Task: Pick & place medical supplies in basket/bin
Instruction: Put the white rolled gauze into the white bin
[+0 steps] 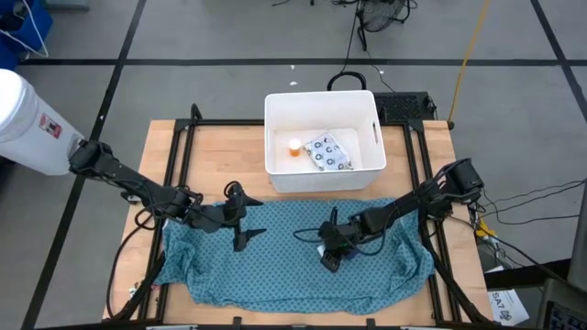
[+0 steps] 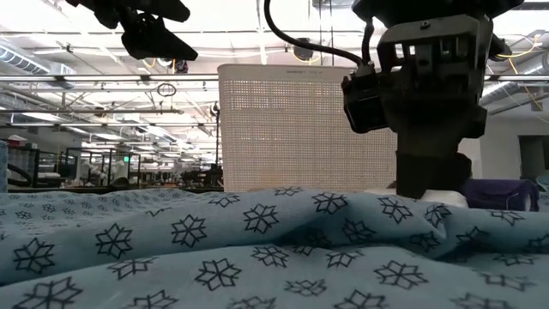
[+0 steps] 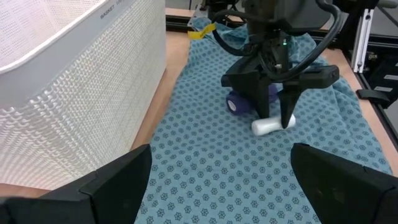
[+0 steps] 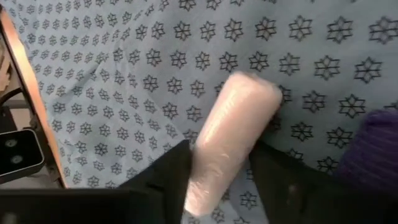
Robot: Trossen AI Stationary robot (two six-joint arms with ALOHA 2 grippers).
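The white tub (image 1: 321, 96) stands at the table's far middle; the orange pill bottle (image 1: 293, 147) and the ring-printed packet (image 1: 327, 152) lie inside on its floor. The small white tube (image 3: 272, 125) and the dark blue block (image 3: 239, 102) lie side by side on the teal cloth (image 1: 275, 270). My right gripper (image 1: 328, 255) reaches down onto the tube and is closing on it. My left gripper (image 1: 246, 229) hovers open over the cloth to the tube's left, touching nothing. My right gripper has the white tube (image 4: 231, 134) between its two closing fingers (image 4: 171, 177), which come from above, pointing down, and lie across it. In the left wrist view one finger (image 3: 287, 109) stands near the tube's end. The tube lies flat with its underside on the cloth.
The rumpled teal cloth covers the table's near half. The blue block (image 4: 373, 155) sits right beside the tube. A white cylindrical container with a red label (image 1: 23, 119) stands off the table's far left. A black frame (image 1: 183, 128) runs along the table's edges.
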